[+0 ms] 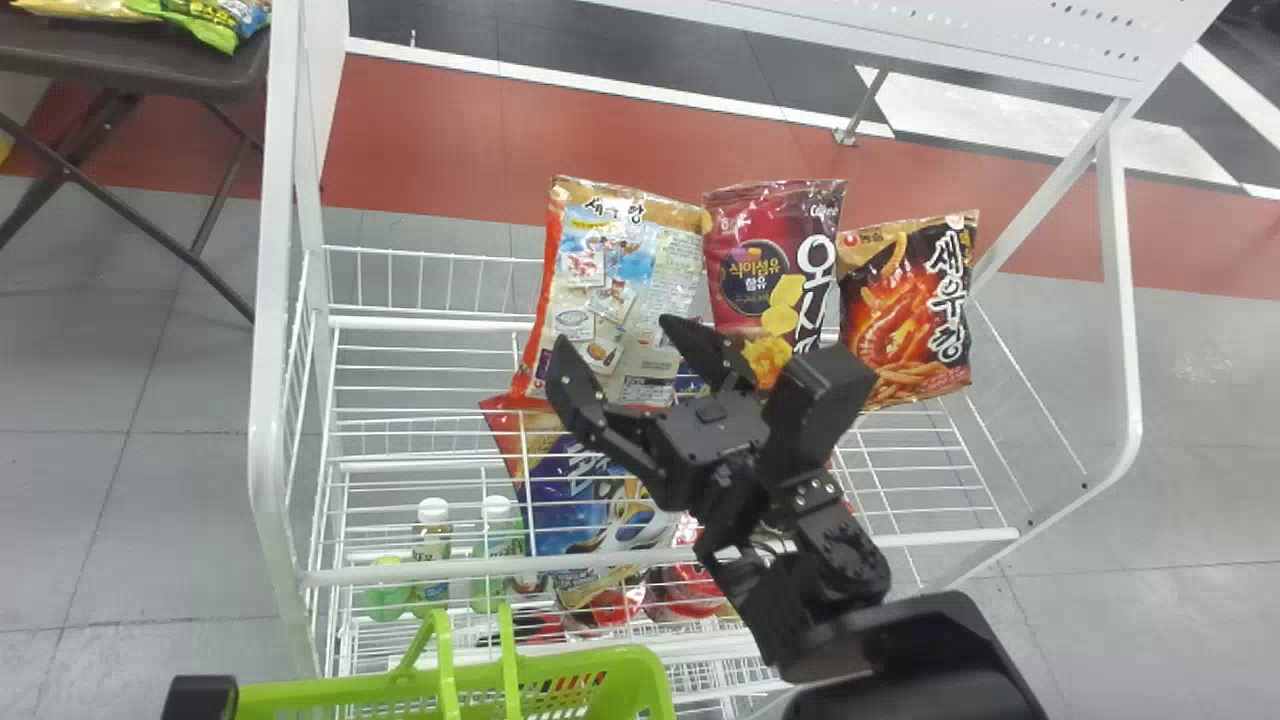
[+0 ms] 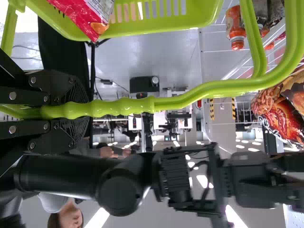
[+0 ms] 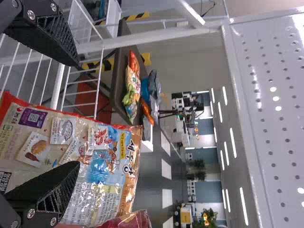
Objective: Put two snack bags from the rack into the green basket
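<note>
In the head view my right gripper (image 1: 617,340) is open over the lower part of a pale snack bag (image 1: 625,270) with red edges. A dark red bag (image 1: 735,215) and a black-orange bag (image 1: 910,310) stand to its right on the rack. In the right wrist view, one finger of the right gripper (image 3: 76,114) overlaps the pale bag (image 3: 102,161) and the other is beyond its edge; contact cannot be told. At bottom left, the left gripper (image 1: 200,697) is beside the green basket (image 1: 640,665). The left gripper (image 2: 78,109) is shut on the basket's handle (image 2: 180,102); a red bag (image 2: 90,16) lies in the basket.
The white rack's side post (image 1: 270,350) rises left of the bags, and its front rail (image 1: 400,573) crosses between them and the basket. Lower down are a blue bag (image 1: 590,510) and bottles (image 1: 432,545). A dark table (image 1: 150,55) with more bags stands back left.
</note>
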Available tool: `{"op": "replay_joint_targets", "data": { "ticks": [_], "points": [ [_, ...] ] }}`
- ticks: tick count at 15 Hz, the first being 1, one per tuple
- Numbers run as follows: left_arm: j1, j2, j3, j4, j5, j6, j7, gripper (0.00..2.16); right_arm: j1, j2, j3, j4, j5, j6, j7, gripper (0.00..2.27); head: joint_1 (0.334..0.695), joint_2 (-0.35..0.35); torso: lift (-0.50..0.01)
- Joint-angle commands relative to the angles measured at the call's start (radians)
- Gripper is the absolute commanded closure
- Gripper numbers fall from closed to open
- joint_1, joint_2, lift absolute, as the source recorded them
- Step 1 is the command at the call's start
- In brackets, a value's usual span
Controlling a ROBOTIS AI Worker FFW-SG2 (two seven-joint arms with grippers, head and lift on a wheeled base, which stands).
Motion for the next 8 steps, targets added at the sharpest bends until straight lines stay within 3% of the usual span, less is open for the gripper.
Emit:
{"op": "replay_joint_targets", "data": {
  "ticks": [1,8],
  "points": [
    [-0.003,-0.003,0.003,0.003,0.0,0.001,-0.002,1.45,-0.055,0.011,0.007,0.072,0.025,0.004,-0.039,0.07,0.695,-0.35,-0.005],
    [-0.006,-0.003,0.012,0.012,0.003,0.001,-0.011,1.45,-0.152,0.014,0.018,0.173,0.029,0.099,-0.099,0.06,0.695,-0.35,-0.005]
  ]
}}
